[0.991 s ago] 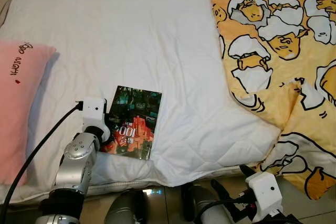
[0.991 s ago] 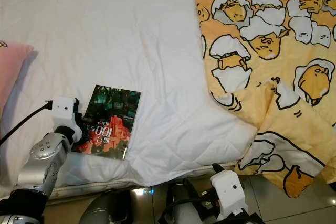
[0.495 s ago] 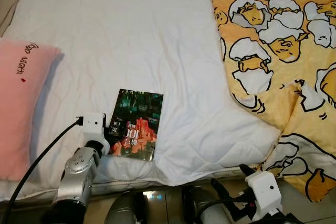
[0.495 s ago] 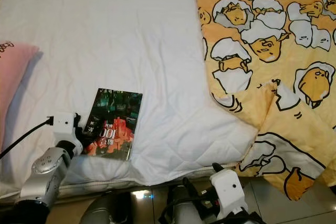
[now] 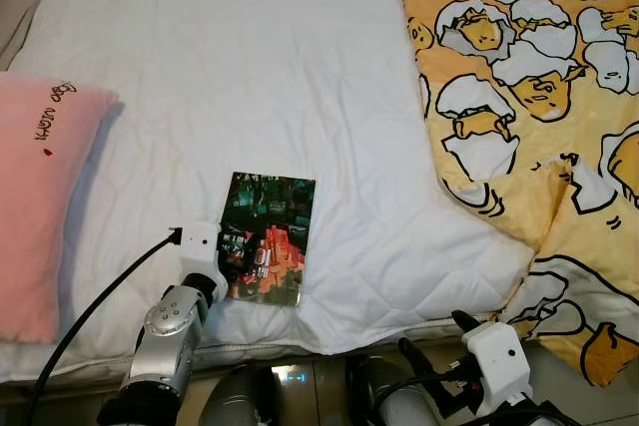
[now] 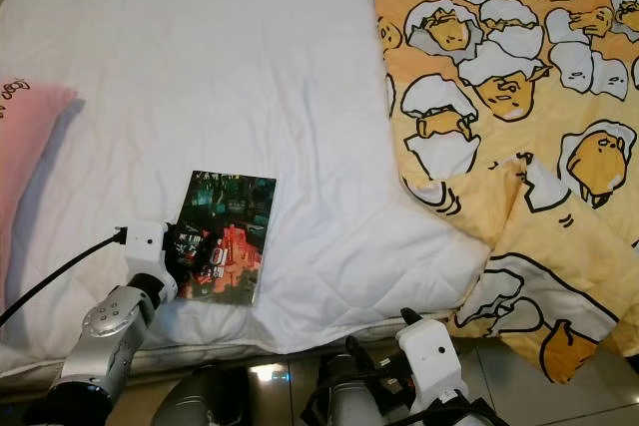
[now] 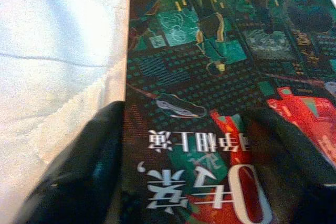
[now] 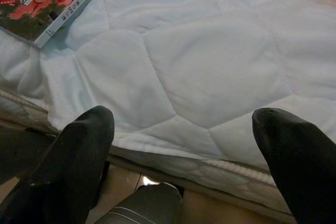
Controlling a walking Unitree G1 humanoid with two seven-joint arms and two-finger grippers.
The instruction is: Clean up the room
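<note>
Head views bright, evenly lit, sharp edge to edge, no motion blur. White bed cover (image 5: 250, 57) nearly blown out up top. Soft shadow beside pink pillow (image 5: 45, 197), so light seems to fall from robot's left. Small glare spot on floor tile (image 5: 290, 374) below bed edge. Left wrist view soft, grainy; fingers (image 7: 79, 171) close up, out of focus. Right wrist view dimmer, bluish tint, fingers (image 8: 73, 156) fairly sharp, dark under bed.
</note>
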